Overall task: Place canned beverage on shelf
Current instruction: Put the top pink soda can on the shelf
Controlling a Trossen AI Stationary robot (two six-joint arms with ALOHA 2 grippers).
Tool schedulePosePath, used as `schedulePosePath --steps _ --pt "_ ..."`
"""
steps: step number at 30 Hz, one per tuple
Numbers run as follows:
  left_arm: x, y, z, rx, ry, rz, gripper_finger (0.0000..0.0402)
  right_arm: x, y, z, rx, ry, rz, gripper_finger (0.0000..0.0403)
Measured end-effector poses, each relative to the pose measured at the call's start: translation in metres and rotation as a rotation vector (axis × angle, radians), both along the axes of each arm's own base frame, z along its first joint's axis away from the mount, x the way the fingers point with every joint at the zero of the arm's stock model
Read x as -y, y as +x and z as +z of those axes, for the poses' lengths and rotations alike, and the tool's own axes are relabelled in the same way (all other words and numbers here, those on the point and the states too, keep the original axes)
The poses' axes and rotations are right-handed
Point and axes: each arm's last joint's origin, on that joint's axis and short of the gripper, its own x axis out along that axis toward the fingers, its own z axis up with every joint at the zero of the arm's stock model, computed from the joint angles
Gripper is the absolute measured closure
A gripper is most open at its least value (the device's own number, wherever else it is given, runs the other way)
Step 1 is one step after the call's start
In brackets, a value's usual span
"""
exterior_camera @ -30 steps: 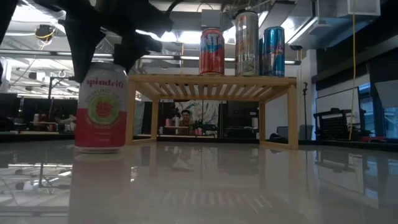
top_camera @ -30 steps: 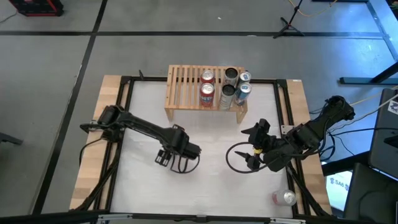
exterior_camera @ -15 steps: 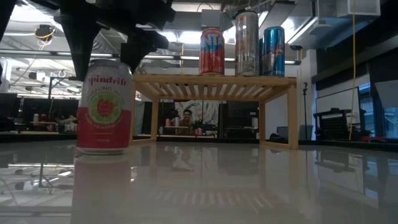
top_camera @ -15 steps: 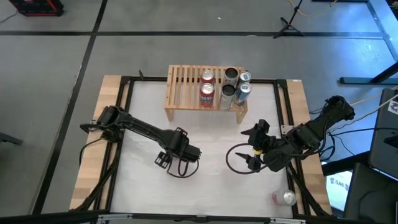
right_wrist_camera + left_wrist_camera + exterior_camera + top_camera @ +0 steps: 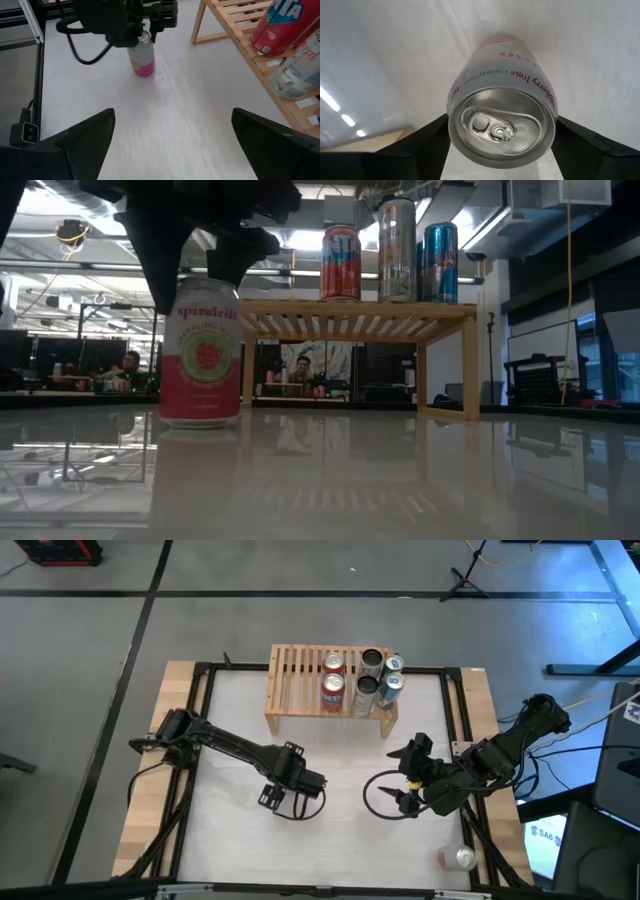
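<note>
Raspberry lime Spindrift can [image 5: 201,351] stands upright on the white table [image 5: 330,840], directly under the left gripper [image 5: 291,791]; its fingers [image 5: 427,137] flank the can's rim on either side, spread about it, and whether they press it I cannot tell; beyond the gripper, the wooden shelf [image 5: 295,670] carries six cans [image 5: 360,680] at its right end; right gripper [image 5: 404,778] waits well apart to the side, jaws wide and empty; another can [image 5: 458,858] lies near the table's corner.
</note>
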Motion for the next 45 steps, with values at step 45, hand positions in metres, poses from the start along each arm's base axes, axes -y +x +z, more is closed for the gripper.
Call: schedulePosePath --steps 45 --pt "0.004 0.004 0.084 0.385 -0.132 0.519 0.0033 0.001 0.000 0.000 0.000 -0.060 0.019 0.0013"
